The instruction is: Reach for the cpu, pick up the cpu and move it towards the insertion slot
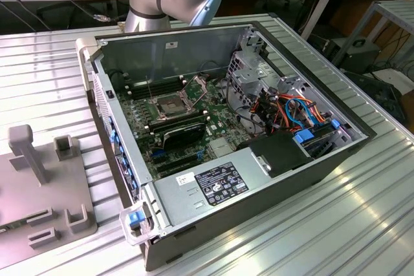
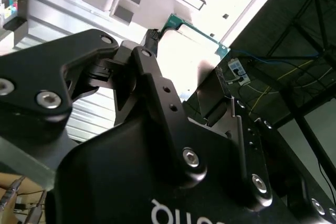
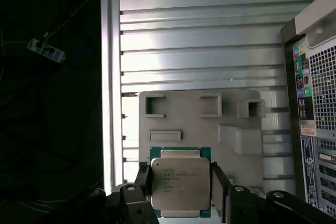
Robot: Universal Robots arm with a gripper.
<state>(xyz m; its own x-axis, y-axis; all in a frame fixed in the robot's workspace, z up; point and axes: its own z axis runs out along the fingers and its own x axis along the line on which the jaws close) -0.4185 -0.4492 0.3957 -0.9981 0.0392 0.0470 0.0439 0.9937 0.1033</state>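
Item: the cpu [image 3: 180, 182], a thin square chip with a pale metal lid on a green board. You are seeing it low in the centre of the first wrist view, flanked on two opposite edges by black fingers [image 3: 145, 182]. The pincer [image 3: 178, 184] is gripping the cpu by those edges, probably so the flat faces are going untouched. In the second wrist view the chip [image 2: 195, 51] is showing above centre, beyond the black linkage.

Item: the grey moulded holder tray [image 3: 231, 124], lying on the ribbed aluminium surface [image 3: 199, 40] behind the chip.

Item: the insertion slot [image 1: 169, 104], a square silver-framed socket with a dark centre, sitting left of centre in the exterior view inside the open black computer case [image 1: 323, 166]. Its retention frame is standing raised, leaving the socket exposed for the chip.
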